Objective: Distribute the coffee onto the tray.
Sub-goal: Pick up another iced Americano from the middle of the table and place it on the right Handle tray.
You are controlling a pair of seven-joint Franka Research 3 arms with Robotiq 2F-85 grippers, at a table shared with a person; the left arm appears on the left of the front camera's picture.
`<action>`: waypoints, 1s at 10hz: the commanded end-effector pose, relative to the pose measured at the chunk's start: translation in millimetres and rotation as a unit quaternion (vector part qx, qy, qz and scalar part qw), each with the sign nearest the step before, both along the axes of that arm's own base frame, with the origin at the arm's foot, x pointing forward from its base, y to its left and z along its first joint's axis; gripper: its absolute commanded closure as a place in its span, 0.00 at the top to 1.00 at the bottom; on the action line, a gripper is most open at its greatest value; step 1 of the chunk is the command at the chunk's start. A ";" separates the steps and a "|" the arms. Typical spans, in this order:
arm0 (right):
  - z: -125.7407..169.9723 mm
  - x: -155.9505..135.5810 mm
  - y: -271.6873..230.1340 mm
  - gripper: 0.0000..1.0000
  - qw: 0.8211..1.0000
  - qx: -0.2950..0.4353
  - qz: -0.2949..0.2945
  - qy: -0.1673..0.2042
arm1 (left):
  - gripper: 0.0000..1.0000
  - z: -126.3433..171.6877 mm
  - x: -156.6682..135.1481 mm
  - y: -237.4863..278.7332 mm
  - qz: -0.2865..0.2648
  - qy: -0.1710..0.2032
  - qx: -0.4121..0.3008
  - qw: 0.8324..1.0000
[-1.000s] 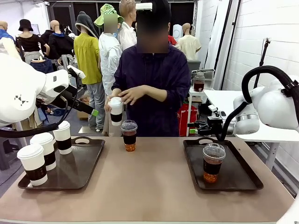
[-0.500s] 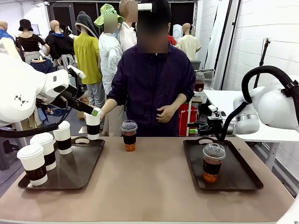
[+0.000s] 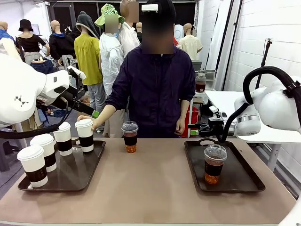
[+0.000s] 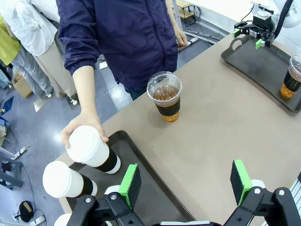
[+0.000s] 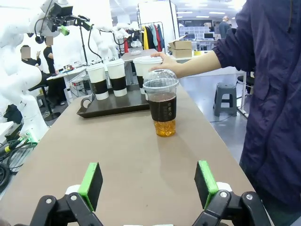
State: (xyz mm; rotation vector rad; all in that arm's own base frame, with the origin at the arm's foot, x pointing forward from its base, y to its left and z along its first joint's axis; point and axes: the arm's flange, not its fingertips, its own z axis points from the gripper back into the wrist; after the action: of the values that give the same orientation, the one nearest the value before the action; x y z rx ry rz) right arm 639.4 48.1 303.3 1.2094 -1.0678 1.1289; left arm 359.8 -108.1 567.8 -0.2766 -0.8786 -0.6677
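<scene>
Fingers (image 4: 130,185) of the left gripper (image 4: 186,183) stand spread and empty over the dark brown left tray (image 3: 75,175), apparently leaving room while a person's hand (image 4: 81,130) sets a fourth white-lidded, black-sleeved paper cup (image 3: 85,135) there beside three others (image 3: 44,151). The right gripper (image 5: 148,183), equally wide and empty, faces a clear dome-lidded cup of brown liquid (image 5: 161,108) on the bare brown table (image 3: 155,188); a second clear cup (image 3: 215,164) sits on the dark right tray (image 3: 240,175).
</scene>
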 end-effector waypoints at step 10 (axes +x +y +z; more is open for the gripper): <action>-26.9 30.2 103.7 1.00 1.000 0.004 0.003 0.000 | 1.00 -0.6 0.8 1.5 -0.001 0.001 -0.002 1.000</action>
State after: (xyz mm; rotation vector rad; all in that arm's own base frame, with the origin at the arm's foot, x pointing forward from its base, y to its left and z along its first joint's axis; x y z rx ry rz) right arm 660.0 148.7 274.9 1.2267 -1.0608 1.1648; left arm 359.8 -108.1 567.8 -0.2764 -0.8785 -0.6678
